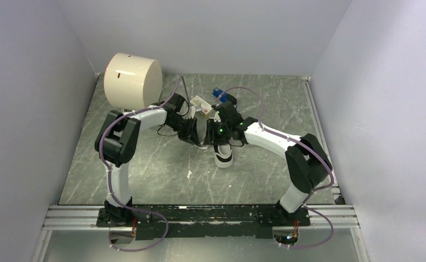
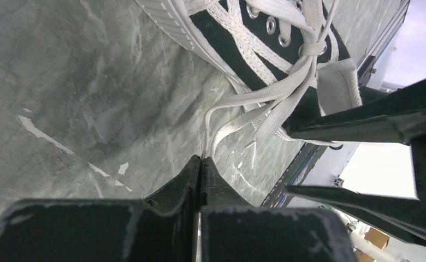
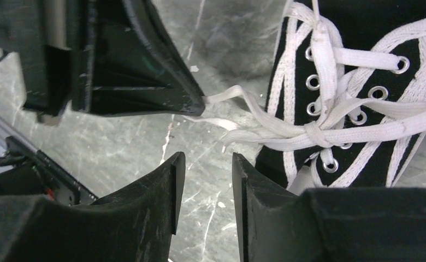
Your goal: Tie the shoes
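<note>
My left end effector [image 2: 200, 164] is clenched on a strand of the laces [image 2: 265, 98]. The sneaker [image 2: 227, 43] lies on the tabletop [image 2: 63, 82] just ahead of its tips. My right end effector [image 3: 206, 164] is released and grasps nothing, with the knot [image 3: 312, 132] just beyond and beside it.

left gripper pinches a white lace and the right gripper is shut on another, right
No: the left gripper does pinch a white lace, but the right gripper is open and holds nothing, as the right wrist view shows.
</note>
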Motion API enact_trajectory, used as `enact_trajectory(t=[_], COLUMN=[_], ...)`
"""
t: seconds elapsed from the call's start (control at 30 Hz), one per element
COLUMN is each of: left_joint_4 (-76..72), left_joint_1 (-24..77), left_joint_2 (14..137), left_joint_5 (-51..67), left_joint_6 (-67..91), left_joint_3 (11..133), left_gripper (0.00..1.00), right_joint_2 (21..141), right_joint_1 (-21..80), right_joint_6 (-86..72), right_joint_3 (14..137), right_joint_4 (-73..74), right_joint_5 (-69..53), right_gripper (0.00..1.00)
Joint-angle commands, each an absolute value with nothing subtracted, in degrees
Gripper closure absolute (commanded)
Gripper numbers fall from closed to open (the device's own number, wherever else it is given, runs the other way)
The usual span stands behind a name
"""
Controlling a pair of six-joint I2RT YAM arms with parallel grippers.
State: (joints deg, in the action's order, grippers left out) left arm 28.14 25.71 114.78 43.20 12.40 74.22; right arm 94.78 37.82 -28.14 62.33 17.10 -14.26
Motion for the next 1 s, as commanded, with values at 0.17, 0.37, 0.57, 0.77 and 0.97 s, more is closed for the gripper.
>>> enact_trajectory(t=[0.17, 0.37, 0.57, 0.77, 0.97], left_joint_4=[28.0, 28.2, 28.4, 28.6, 29.5], left_joint_1=[25.8, 25.9, 25.9, 25.9, 25.9], left_joint_2=[114.2, 114.1, 114.3, 114.2, 114.3], left_joint_5=[44.1, 44.6, 44.6, 44.8, 43.4], left_joint_6=[12.3, 12.2, 12.1, 12.0, 11.7], left_joint_3=[73.9, 74.3, 74.9, 74.6, 75.0], left_gripper=[0.95, 0.95, 0.95, 0.95, 0.95], right_joint_2=[98.5, 100.6, 101.6, 101.7, 100.8], right_joint_1=[38.7, 38.8, 39.5, 40.0, 40.1], right_joint_6=[-32.5, -33.2, -33.4, -34.5, -39.0], right_joint_3=[62.2, 63.4, 64.6, 65.6, 67.0], right_joint_4=[14.4, 15.1, 16.4, 18.4, 22.9], right_joint_5=[-7.1, -6.2, -4.4, -2.2, -1.9], right_gripper=[0.66, 0.64, 0.71, 0.57, 0.48])
